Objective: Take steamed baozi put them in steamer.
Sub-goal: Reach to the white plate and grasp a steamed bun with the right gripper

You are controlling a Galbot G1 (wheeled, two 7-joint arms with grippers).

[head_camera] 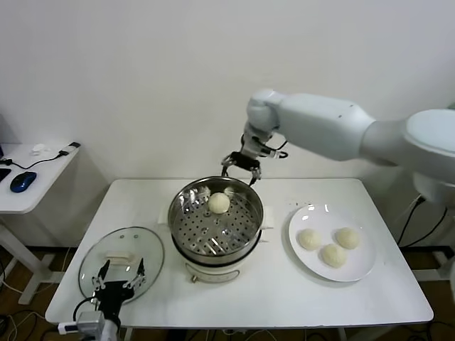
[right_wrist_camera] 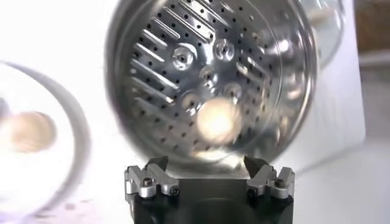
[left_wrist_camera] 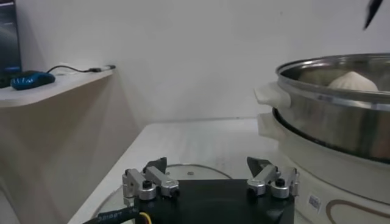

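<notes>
The steamer (head_camera: 186, 213), a shiny steel pot with a perforated floor on a white base, stands mid-table. One cream-white baozi (head_camera: 218, 203) lies inside it, toward the back; it also shows in the right wrist view (right_wrist_camera: 217, 120) and in the left wrist view (left_wrist_camera: 353, 81). Three more baozi (head_camera: 310, 239) (head_camera: 347, 237) (head_camera: 332, 255) lie on the white plate (head_camera: 359, 270) to the right. My right gripper (head_camera: 240, 168) is open and empty, above the steamer's back rim (right_wrist_camera: 207, 163). My left gripper (head_camera: 121, 273) is open and empty, low at the front left over the lid.
A round glass lid (head_camera: 94, 261) lies on the table left of the steamer, seen also in the left wrist view (left_wrist_camera: 192, 172). A side table (head_camera: 28, 195) with a blue mouse (head_camera: 22, 181) and cables stands at far left. A wall is close behind.
</notes>
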